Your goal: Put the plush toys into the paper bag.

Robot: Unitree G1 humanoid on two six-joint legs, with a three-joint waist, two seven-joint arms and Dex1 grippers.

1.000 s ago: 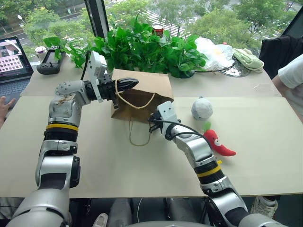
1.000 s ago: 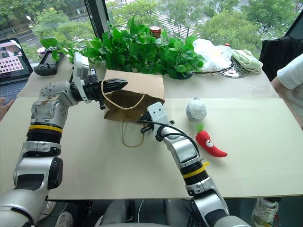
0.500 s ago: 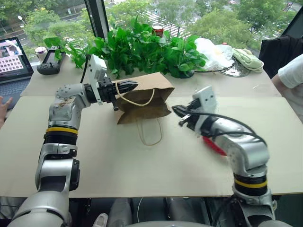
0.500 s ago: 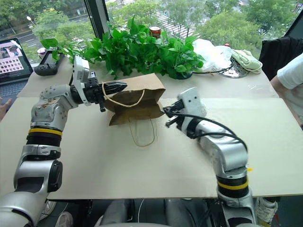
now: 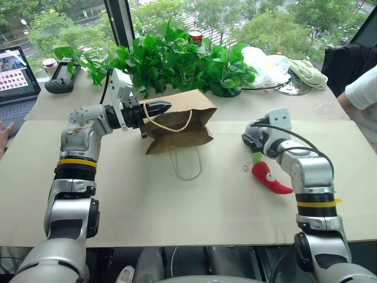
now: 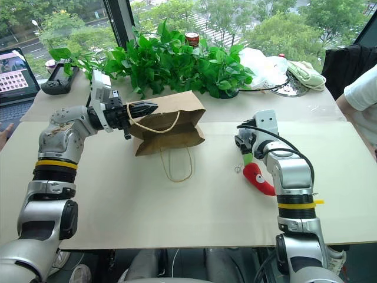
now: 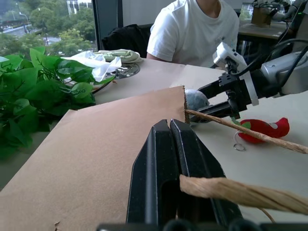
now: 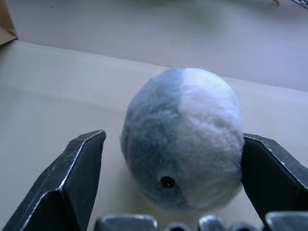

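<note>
The brown paper bag (image 5: 179, 121) lies on its side on the table, one cord handle (image 5: 187, 165) trailing toward me. My left gripper (image 5: 166, 106) is shut on the bag's other cord handle (image 7: 231, 192) and holds that edge up. Open, my right gripper (image 5: 250, 140) has the grey-white plush ball (image 8: 183, 139) between its fingers (image 8: 82, 163); the ball rests on the table. Just on the near side of that gripper lies the red chili plush (image 5: 270, 177), apart from it.
Leafy plants (image 5: 177, 59) line the back behind the bag. A white plastic bag (image 5: 265, 65) and a pale green cloth (image 5: 309, 73) sit at the back right. A person in white (image 5: 362, 94) is at the right edge; a laptop (image 5: 15, 73) is at the far left.
My right gripper left the bag's mouth, swung right to the grey-white ball and opened around it. The bag shifted slightly. The left arm kept still.
</note>
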